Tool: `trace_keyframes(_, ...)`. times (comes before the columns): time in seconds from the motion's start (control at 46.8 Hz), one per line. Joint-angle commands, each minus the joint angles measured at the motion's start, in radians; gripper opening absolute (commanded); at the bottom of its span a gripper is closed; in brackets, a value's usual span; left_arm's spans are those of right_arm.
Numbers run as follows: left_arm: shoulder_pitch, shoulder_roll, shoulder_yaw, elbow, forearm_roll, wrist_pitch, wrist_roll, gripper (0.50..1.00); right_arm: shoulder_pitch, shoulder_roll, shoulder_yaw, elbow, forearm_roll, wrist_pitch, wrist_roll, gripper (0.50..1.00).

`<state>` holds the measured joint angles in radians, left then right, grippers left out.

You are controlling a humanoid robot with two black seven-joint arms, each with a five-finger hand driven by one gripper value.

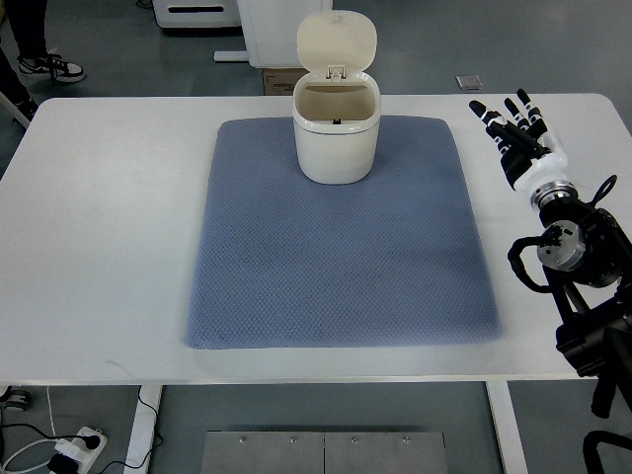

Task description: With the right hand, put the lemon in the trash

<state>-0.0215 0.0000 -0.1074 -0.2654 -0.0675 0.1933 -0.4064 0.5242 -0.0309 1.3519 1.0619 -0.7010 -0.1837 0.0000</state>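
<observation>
Black fingertips [502, 111] spread and stretched out flat, open and holding nothing, pointing away toward the far edge of the table. Behind them the right hand [513, 133], white-backed with black joints, hovering over or resting on bare tabletop just beside the right edge of the mat; contact impossible to judge from this angle. Further back a silver wrist cuff, then the dark arm [578, 257] with looped cables, entering from the right edge.

No lemon visible anywhere on the table or mat; impossible to tell whether inside the bin. Cream trash bin [336, 133] upright at the far middle of the blue-grey mat [336, 267], lid [337, 44] flipped up and back, mouth open, shadowed interior only partly seen. Well apart from the hand, to its left.

Mat lying square on the white table [99, 247]. Beyond the far edge, grey floor, a cardboard box [279, 79] behind the bin, and a person's shoe [51, 67] at the upper left. Below the near edge, a power strip [74, 444] on the floor.
</observation>
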Motion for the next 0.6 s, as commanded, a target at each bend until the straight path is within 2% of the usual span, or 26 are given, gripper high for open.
trace_keyframes(0.0,0.000,0.000,0.000,0.000,0.000,0.000,0.000,1.000,-0.013,0.000,-0.004,-0.003,0.000,0.001,0.000,1.000)
trace_keyframes(0.342,0.000,0.000,0.000,0.000,0.000,0.000,0.000,1.000,-0.070,0.031,0.000,-0.002,0.000,0.003,0.008,1.000)
trace_keyframes(0.578,0.000,0.000,0.000,0.000,0.000,0.000,0.000,1.000,-0.090,0.031,0.006,0.001,0.001,0.003,0.100,1.000)
